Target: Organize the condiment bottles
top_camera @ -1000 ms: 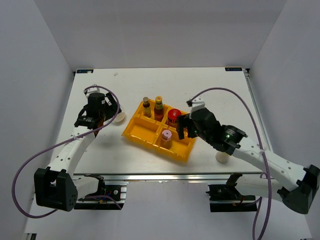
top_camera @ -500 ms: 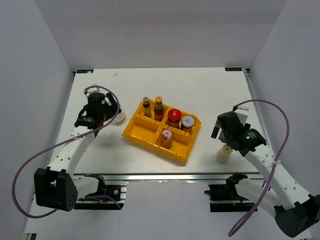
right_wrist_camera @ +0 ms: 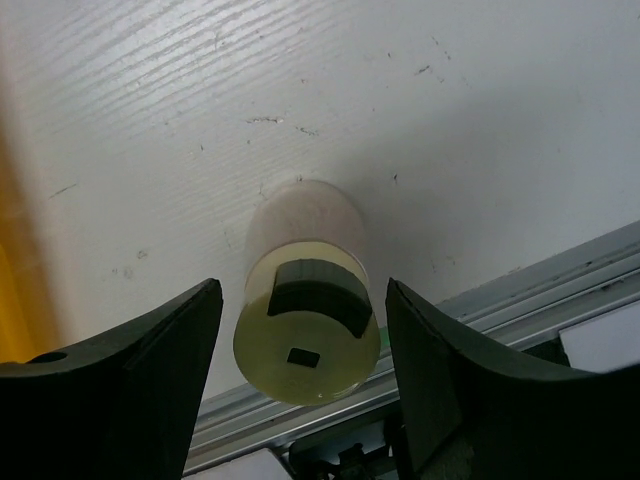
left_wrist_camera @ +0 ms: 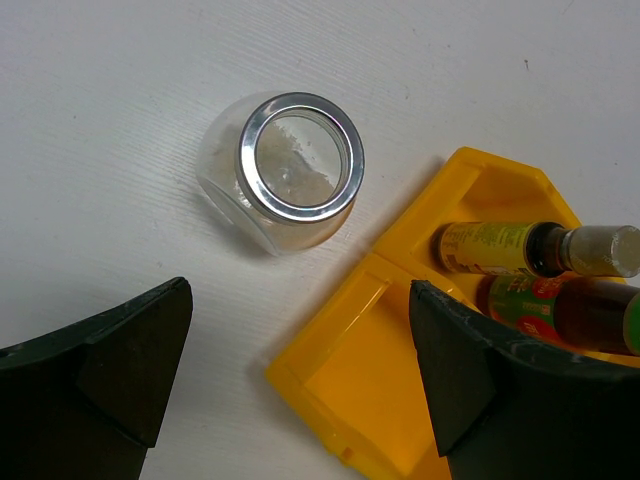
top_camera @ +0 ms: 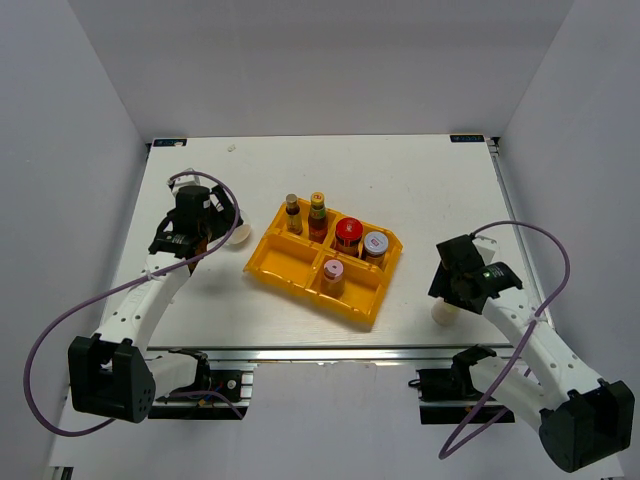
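The yellow tray (top_camera: 283,259) holds two slim brown bottles (top_camera: 293,213) (top_camera: 318,216), a red-capped jar (top_camera: 348,233), a silver-lidded jar (top_camera: 375,244) and a pink-capped jar (top_camera: 333,273). A clear glass jar (top_camera: 238,234) with white contents lies on the table left of the tray. My left gripper (top_camera: 218,226) is open and empty beside it; the left wrist view shows the jar (left_wrist_camera: 285,170) ahead of the gripper (left_wrist_camera: 300,360). My right gripper (top_camera: 450,298) is open above the pale-yellow-capped bottle (top_camera: 443,313). Its jaws stand either side of the bottle (right_wrist_camera: 305,335) without touching it.
The pale-yellow-capped bottle stands close to the table's front edge and its metal rail (right_wrist_camera: 470,300). The tray's front left compartment (left_wrist_camera: 400,400) has nothing in it. A yellow strip of the tray (right_wrist_camera: 8,250) shows at the left of the right wrist view.
My right gripper left the silver-lidded jar in the tray, drew back to the right and came over the pale-yellow-capped bottle. The left arm has not moved.
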Motion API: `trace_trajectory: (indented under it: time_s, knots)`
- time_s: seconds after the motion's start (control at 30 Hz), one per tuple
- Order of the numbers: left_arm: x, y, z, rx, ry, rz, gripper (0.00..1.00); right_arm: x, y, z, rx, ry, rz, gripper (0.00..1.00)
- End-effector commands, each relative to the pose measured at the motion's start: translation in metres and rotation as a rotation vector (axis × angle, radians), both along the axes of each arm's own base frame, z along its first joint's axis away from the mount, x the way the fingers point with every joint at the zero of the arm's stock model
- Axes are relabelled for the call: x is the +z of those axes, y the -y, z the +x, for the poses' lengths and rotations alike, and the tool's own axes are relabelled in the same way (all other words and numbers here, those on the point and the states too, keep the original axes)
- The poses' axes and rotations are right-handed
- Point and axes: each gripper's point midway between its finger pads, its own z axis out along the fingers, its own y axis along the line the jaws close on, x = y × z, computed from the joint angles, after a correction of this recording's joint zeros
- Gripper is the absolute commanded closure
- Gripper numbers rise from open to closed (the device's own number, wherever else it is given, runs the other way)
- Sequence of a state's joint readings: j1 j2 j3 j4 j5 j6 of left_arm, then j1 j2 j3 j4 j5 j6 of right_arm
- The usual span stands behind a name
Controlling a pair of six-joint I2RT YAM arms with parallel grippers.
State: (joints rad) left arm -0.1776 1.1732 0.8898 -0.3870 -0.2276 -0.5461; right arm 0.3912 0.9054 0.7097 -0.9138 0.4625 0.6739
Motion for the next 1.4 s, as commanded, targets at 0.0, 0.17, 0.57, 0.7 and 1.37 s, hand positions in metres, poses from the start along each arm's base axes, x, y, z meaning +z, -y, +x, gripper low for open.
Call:
trace_trajectory:
  time_s: [0.0, 0.17, 0.57, 0.7, 1.37]
  knots:
    - [0.001, -0.006, 0.0, 0.016, 0.013, 0.013, 0.02, -0.003, -0.006, 0.008, 0.016, 0.015, 0.043, 0.29]
    - [0.002, -0.006, -0.001, 0.015, 0.017, 0.014, 0.02, -0.001, -0.003, 0.012, 0.013, 0.037, 0.032, 0.46]
    - [0.005, -0.005, -0.003, 0.011, 0.032, 0.001, 0.02, 0.06, -0.053, 0.043, 0.346, 0.213, 0.181, 0.86]
    - [0.005, -0.004, -0.003, 0.011, 0.034, 0.002, 0.02, 0.089, -0.086, 0.047, 0.533, 0.294, 0.191, 0.86]
    - [-0.004, -0.012, -0.001, 0.058, -0.008, 0.025, 0.02, 0.069, -0.222, 0.033, 1.001, 0.264, 0.184, 0.87]
